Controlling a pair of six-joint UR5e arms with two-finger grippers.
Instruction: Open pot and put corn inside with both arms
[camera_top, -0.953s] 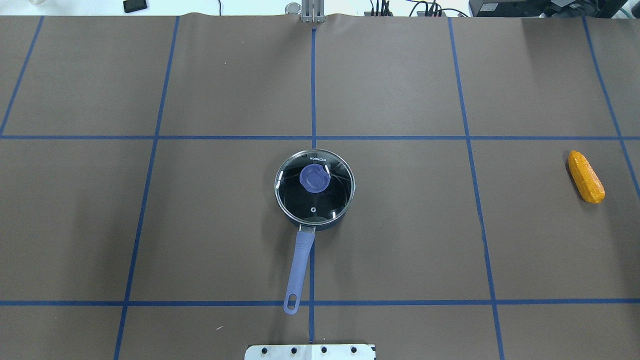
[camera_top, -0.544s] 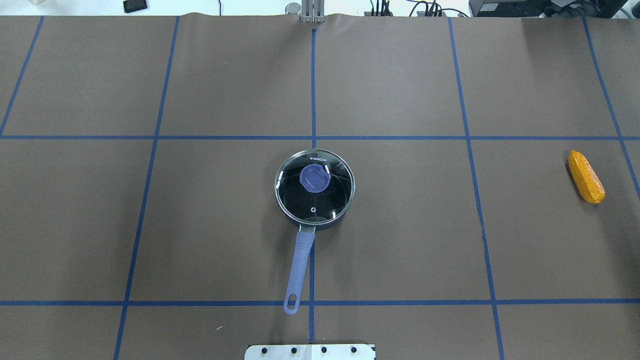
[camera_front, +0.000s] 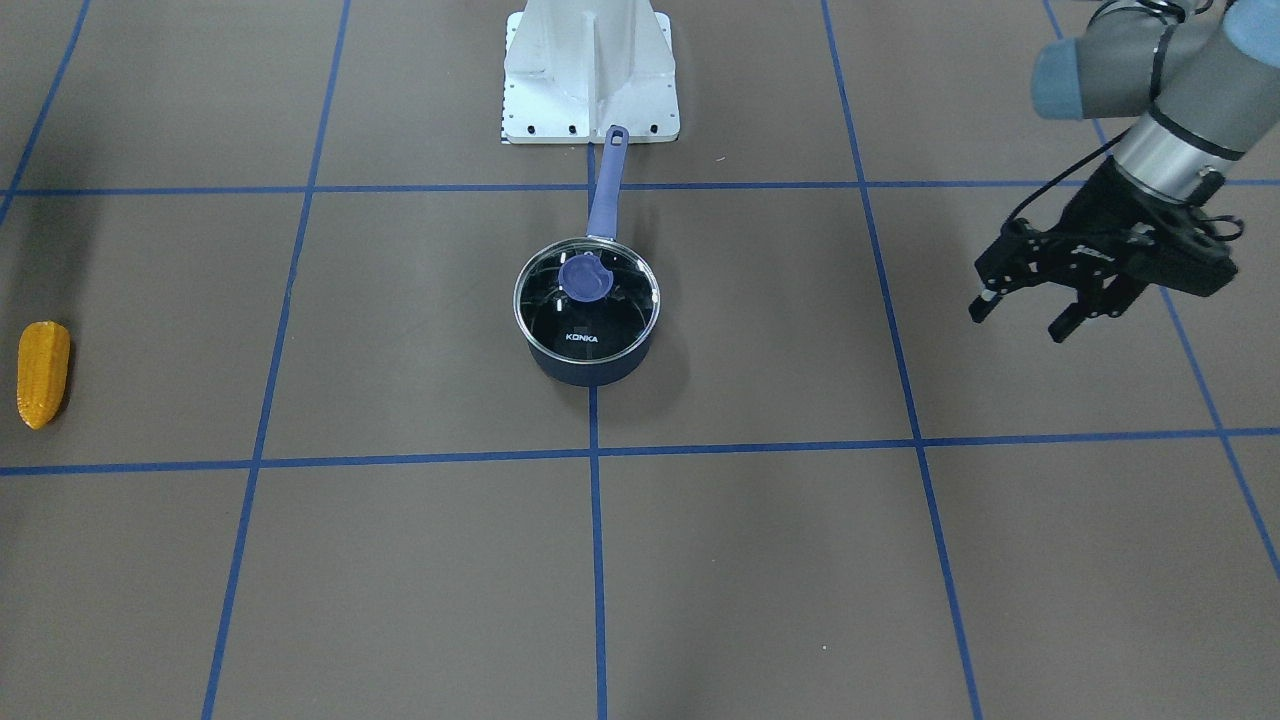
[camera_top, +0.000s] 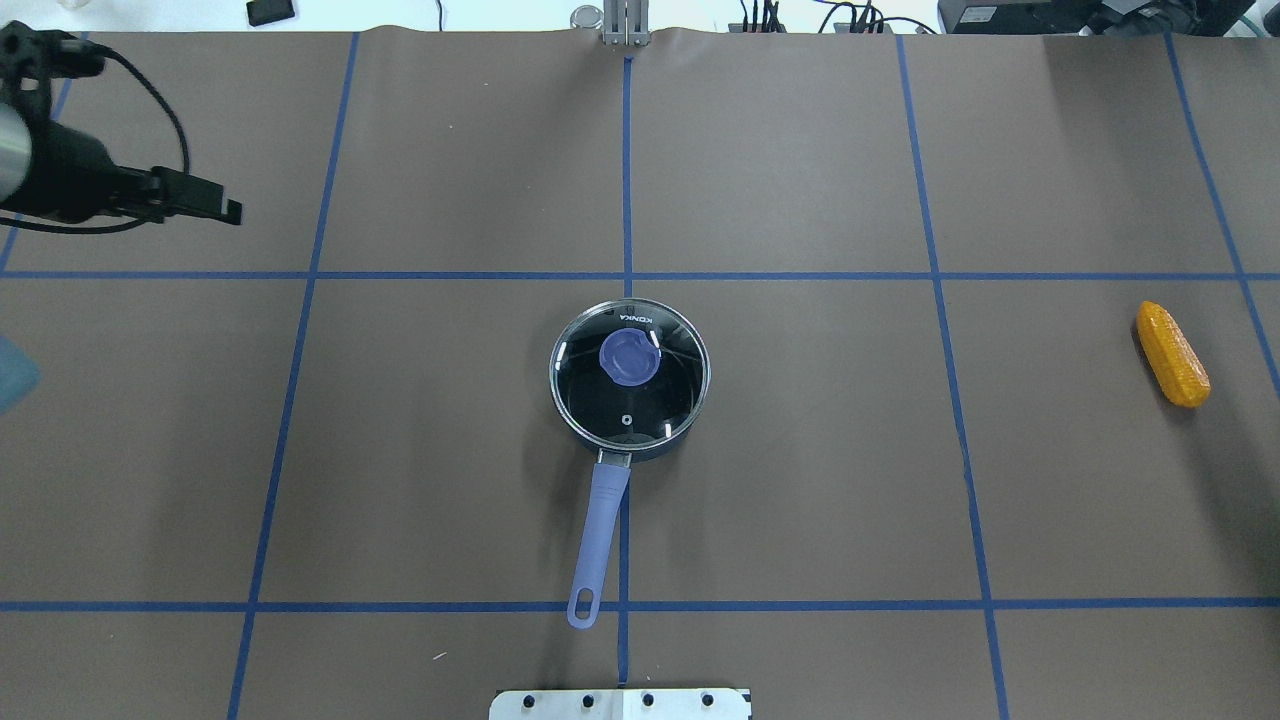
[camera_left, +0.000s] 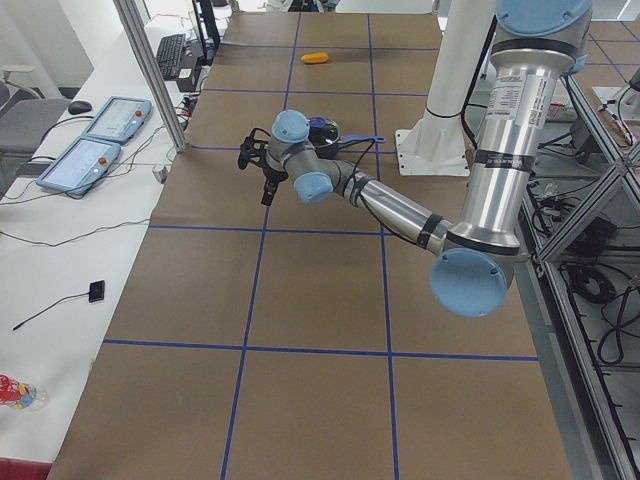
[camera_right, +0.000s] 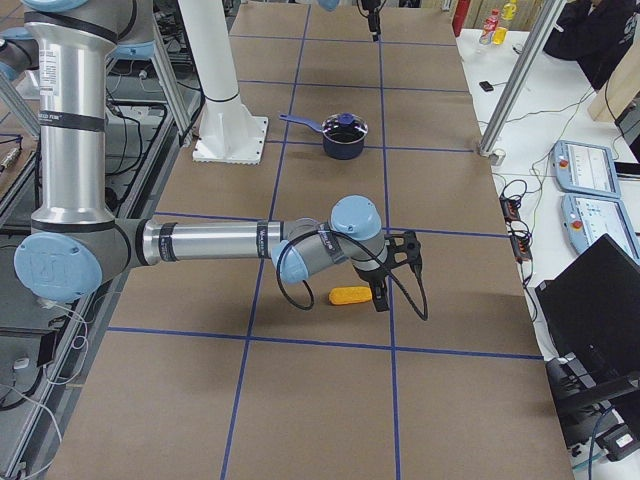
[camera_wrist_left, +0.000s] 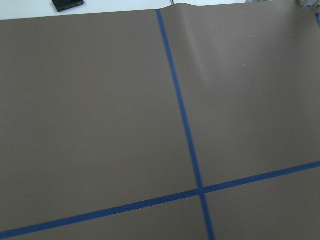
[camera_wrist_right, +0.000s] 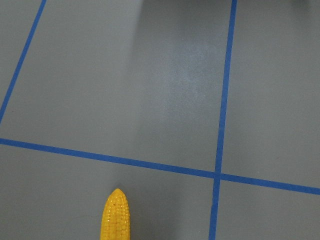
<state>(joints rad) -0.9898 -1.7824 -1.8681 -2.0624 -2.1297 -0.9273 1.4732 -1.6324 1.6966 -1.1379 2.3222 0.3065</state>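
Overhead exterior gives me the whole brown surface (camera_top: 800, 150), and nothing on it looks started yet. The left arm (camera_left: 400, 210) hangs well off to the pot's left, its pincer (camera_front: 1020, 320) spread wide and empty. The right arm (camera_right: 200, 240) reaches out beside the corn. Its pincer (camera_right: 392, 280) shows only in a side view, but it is plainly parted.

The pot (camera_front: 590, 372) sits mid-surface with the glass lid (camera_top: 600, 410) on and its handle (camera_top: 598, 540) toward the robot's base. The corn (camera_top: 1172, 353) lies flat, well apart on the robot's right.

I'd bring the left pincer straight down over the blue knob (camera_front: 585, 277), centre it, and lift vertically so the pot doesn't drag. The right pincer should straddle the cob's middle, across its length.

Blue tape squares off the surface. Side desks with control pendants (camera_left: 100, 120) and a laptop (camera_right: 600, 300) flank it.
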